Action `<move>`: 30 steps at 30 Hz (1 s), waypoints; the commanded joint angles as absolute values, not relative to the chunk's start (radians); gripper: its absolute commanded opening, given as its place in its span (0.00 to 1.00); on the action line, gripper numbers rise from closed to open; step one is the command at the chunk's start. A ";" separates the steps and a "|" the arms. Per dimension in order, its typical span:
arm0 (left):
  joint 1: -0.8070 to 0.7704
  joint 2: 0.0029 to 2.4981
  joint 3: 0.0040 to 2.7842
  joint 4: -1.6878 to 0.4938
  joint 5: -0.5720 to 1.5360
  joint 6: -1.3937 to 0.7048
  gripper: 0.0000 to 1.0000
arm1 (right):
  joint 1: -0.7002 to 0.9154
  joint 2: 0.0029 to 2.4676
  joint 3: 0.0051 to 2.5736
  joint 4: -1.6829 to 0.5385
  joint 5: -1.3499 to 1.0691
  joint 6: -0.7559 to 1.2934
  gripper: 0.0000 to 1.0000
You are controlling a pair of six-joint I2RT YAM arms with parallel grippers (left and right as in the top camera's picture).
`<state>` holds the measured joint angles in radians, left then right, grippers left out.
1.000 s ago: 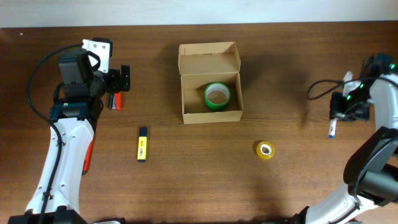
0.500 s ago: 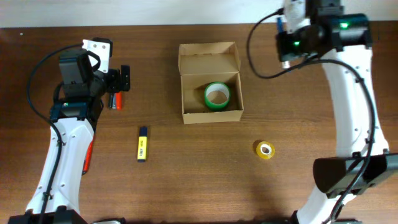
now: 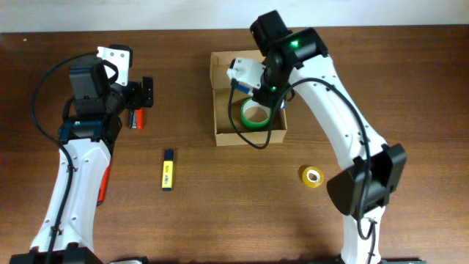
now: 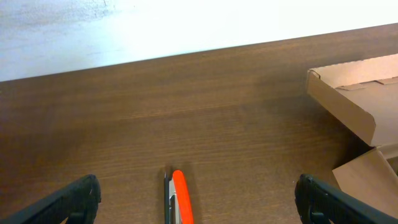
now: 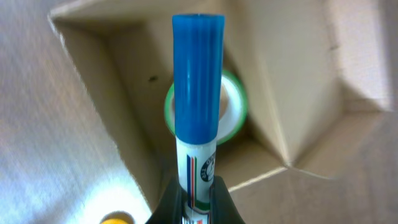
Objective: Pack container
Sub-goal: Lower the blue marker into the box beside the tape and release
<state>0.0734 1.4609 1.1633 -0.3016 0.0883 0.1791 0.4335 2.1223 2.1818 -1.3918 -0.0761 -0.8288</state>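
The container, a tan cardboard box (image 3: 249,136) with its flap lid open at the back, stands at the table's centre. A green tape roll (image 3: 255,114) lies inside it. My right gripper (image 3: 244,79) is above the box's back part, shut on a white marker with a blue cap (image 5: 198,93). In the right wrist view the jaws (image 5: 198,200) clamp the marker's body, and the cap points over the box (image 5: 99,81) and the green roll (image 5: 231,106). My left gripper (image 3: 139,99) is open and empty at the left, above an orange-and-black tool (image 4: 180,196).
A yellow tape roll (image 3: 312,177) lies to the front right of the box. A yellow and blue highlighter (image 3: 168,170) lies to the front left. A red pen (image 3: 105,183) lies partly under the left arm. The box's corner shows in the left wrist view (image 4: 354,102).
My right arm has swung from the table's far right edge, along the back, to above the box, carrying the marker. The left arm has not moved.
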 commanded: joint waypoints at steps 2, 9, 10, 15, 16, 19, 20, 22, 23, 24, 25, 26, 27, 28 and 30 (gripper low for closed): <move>0.079 1.465 1.177 -0.300 0.081 0.196 0.99 | 0.461 2.183 2.197 -1.420 -0.125 -0.897 0.04; 0.079 1.465 1.177 -0.323 0.082 0.196 0.99 | 0.498 2.263 2.197 -1.433 -0.128 -0.913 0.03; 0.079 1.465 1.177 -0.331 0.082 0.196 0.99 | 0.498 2.275 2.197 -1.433 -0.128 -0.913 0.04; 0.079 1.465 1.177 -0.335 0.082 0.196 0.99 | 0.498 2.328 2.193 -1.432 -0.128 -0.913 0.04; 0.079 1.465 1.177 -0.335 0.082 0.196 0.99 | 0.498 2.334 2.193 -1.430 -0.129 -0.914 0.03; 0.079 1.465 1.177 -0.335 0.082 0.196 0.99 | 0.498 2.368 2.191 -1.425 -0.132 -0.918 0.03; 0.079 1.465 1.177 -0.335 0.082 0.196 0.99 | 0.498 2.373 2.190 -1.425 -0.133 -0.920 0.03; 0.079 1.465 1.177 -0.335 0.082 0.196 0.99 | 0.497 2.386 2.189 -1.422 -0.145 -0.921 0.04; 0.079 1.465 1.177 -0.335 0.082 0.196 0.99 | 0.497 2.393 2.189 -1.419 -0.147 -0.921 0.04; 0.079 1.465 1.177 -0.335 0.081 0.196 0.99 | 0.497 2.401 2.188 -1.419 -0.147 -0.920 0.04; 0.079 1.465 1.177 -0.335 0.081 0.196 0.99 | 0.497 2.413 2.186 -1.422 -0.147 -0.920 0.04; 0.079 1.465 1.177 -0.335 0.081 0.196 0.99 | 0.497 2.426 2.179 -1.422 -0.148 -0.920 0.03; 0.079 1.465 1.177 -0.335 0.081 0.196 0.99 | 0.497 2.429 2.170 -1.419 -0.151 -0.920 0.03; 0.079 1.465 1.177 -0.335 0.081 0.196 0.99 | 0.497 2.429 2.162 -1.415 -0.151 -0.920 0.03; 0.079 1.465 1.177 -0.335 0.081 0.196 0.99 | 0.497 2.429 2.162 -1.410 -0.150 -0.918 0.03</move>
<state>0.0734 1.4609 1.1633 -0.3347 0.0883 0.1791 0.4915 2.4191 2.1681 -1.4117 -0.1261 -0.9154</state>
